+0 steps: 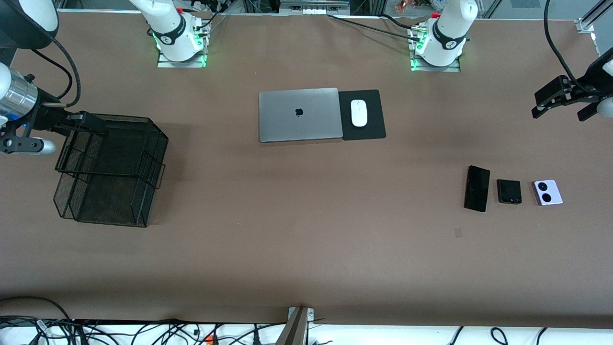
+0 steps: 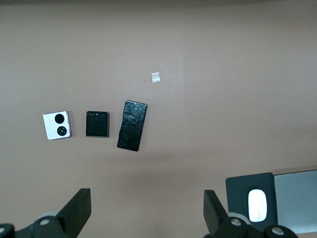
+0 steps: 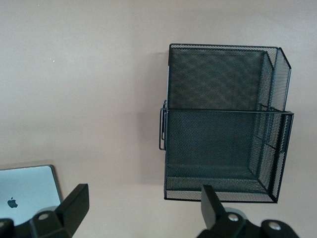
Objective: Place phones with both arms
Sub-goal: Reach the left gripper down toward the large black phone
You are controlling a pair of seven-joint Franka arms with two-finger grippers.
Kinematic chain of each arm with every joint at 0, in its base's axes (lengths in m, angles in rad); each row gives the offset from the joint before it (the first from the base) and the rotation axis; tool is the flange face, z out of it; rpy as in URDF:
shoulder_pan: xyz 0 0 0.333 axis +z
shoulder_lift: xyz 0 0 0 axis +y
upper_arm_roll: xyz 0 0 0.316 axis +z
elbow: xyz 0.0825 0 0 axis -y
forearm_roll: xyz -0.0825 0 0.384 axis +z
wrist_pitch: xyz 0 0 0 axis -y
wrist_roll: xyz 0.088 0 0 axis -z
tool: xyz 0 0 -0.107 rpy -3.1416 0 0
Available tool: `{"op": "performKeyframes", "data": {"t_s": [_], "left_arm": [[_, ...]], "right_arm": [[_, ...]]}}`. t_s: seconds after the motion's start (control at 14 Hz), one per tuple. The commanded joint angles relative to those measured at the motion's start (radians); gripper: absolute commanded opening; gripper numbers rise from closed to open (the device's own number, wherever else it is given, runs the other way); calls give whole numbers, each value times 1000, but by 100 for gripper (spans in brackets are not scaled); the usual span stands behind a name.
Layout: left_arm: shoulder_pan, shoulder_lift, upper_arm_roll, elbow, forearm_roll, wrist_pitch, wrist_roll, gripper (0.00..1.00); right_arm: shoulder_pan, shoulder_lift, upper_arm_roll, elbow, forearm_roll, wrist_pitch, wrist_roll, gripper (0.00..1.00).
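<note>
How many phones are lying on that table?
3, in a row toward the left arm's end of the table: a long black phone, beside it a small black phone, then a lavender-white phone. The mesh basket looks empty.

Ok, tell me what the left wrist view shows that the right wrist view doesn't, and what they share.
Only the left wrist view: the long black phone, the small black phone, the lavender-white phone, the white mouse on its black pad, and the open left gripper.
Only the right wrist view: the black mesh basket and the open right gripper.
Both: the grey laptop and the brown table.
</note>
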Motion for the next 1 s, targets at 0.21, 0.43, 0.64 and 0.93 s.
{"op": "performKeyframes", "data": {"t_s": [0.21,0.43,0.64,0.93], "left_arm": [[2,-13,-2,-11,24,-1,-4,100],[2,-13,-2,-11,29,-1,-3,100],[2,5,-3,-13,118,-9,-3,100],[4,76,1,-5,162,-6,-4,100]], "right_arm": [[-10,4,5,-6,9,8,-8,100],[-6,21,6,-6,8,7,-17,100],[-6,24,6,-1,11,7,-10,100],[-7,25,4,0,6,22,-6,100]]}}
